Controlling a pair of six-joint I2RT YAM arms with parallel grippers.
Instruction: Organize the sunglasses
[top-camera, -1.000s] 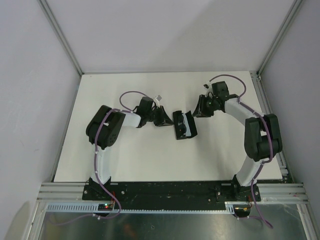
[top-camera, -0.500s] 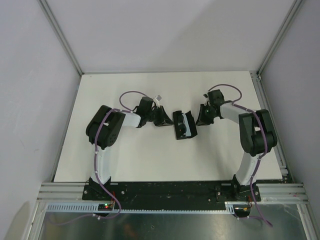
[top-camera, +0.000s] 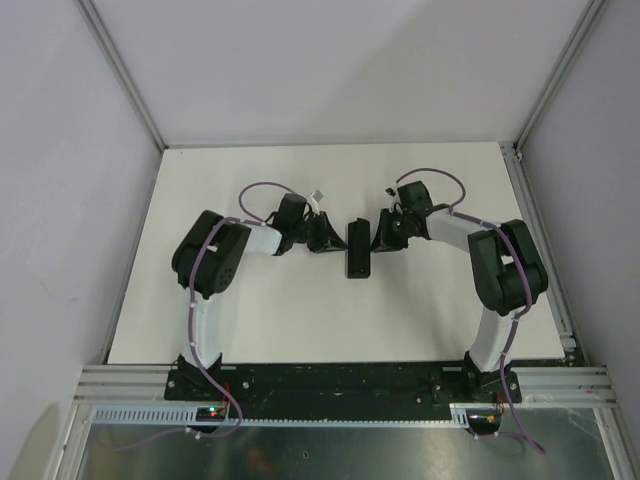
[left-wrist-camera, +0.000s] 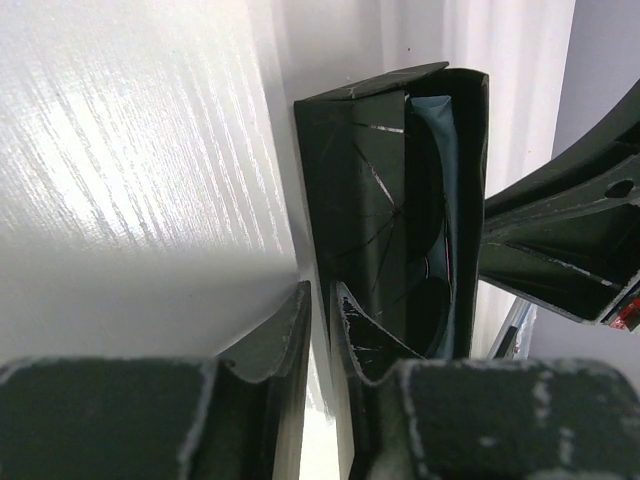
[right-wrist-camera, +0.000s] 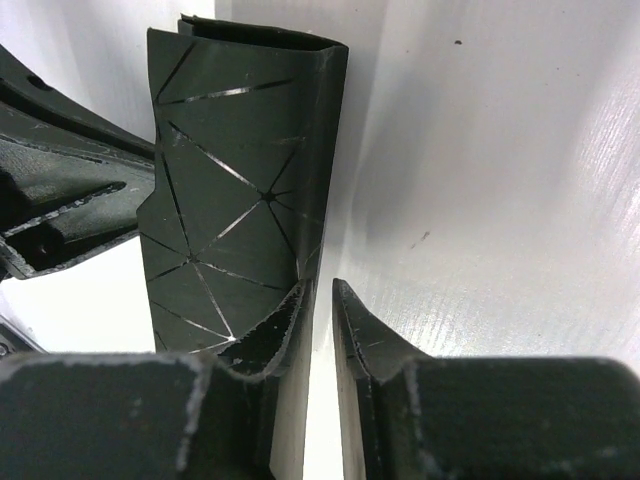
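The black case (top-camera: 357, 248) stands on edge mid-table, its lid folded nearly shut. In the left wrist view the case (left-wrist-camera: 350, 180) still gapes a little. The sunglasses (left-wrist-camera: 428, 285) show inside as dark lenses beside a light blue cloth (left-wrist-camera: 446, 150). My left gripper (top-camera: 328, 238) sits against the case's left side. Its jaws (left-wrist-camera: 322, 290) are a thin slit apart with only white table between them. My right gripper (top-camera: 383, 232) presses the patterned lid (right-wrist-camera: 230, 200) from the right. Its jaws (right-wrist-camera: 322, 285) are almost together and hold nothing.
The white table (top-camera: 250, 320) is walled by grey panels on three sides, with metal posts at the back corners. An aluminium rail (top-camera: 340, 385) carrying both arm bases runs along the near edge. The right gripper's body (left-wrist-camera: 560, 250) sits close to the right of the case.
My right gripper has swung left from the table's right side onto the case, narrowing its jaws. The open lid has folded nearly shut. The left arm has stayed put.
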